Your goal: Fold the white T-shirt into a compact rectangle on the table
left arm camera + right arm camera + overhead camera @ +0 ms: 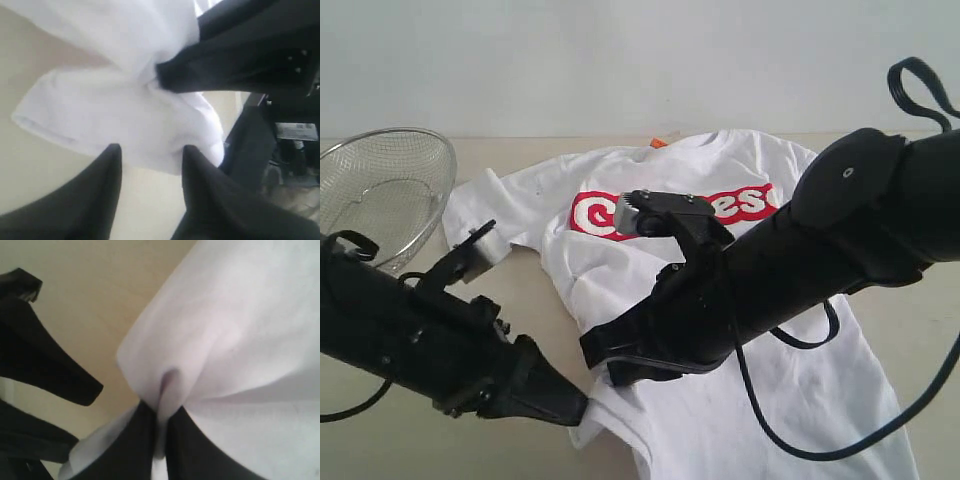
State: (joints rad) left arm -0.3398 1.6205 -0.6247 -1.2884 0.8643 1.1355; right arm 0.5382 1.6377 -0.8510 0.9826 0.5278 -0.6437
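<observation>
While the white T-shirt (690, 430) is lying chest side up on the table (535, 285), it is spreading out just beside the wire mesh bowl (385, 185), with one short sleeve (485, 215) reaching closest to the bowl and the red band (595, 215) sitting farther from it. The right gripper (161, 415) is reaching across the shirt and is pinching a raised fold (170, 382) of the shirt's side edge, its jaws clenched tight on the cloth, well apart from the bowl. The left gripper (150, 155) is hovering low over the table on the bowl's side of that pinched fold, just beside it. Its fingers (107, 170) are standing apart, with bare table showing between them and the bunched shirt edge lying right at their tips. Whether those tips are touching the fabric is not clear.
</observation>
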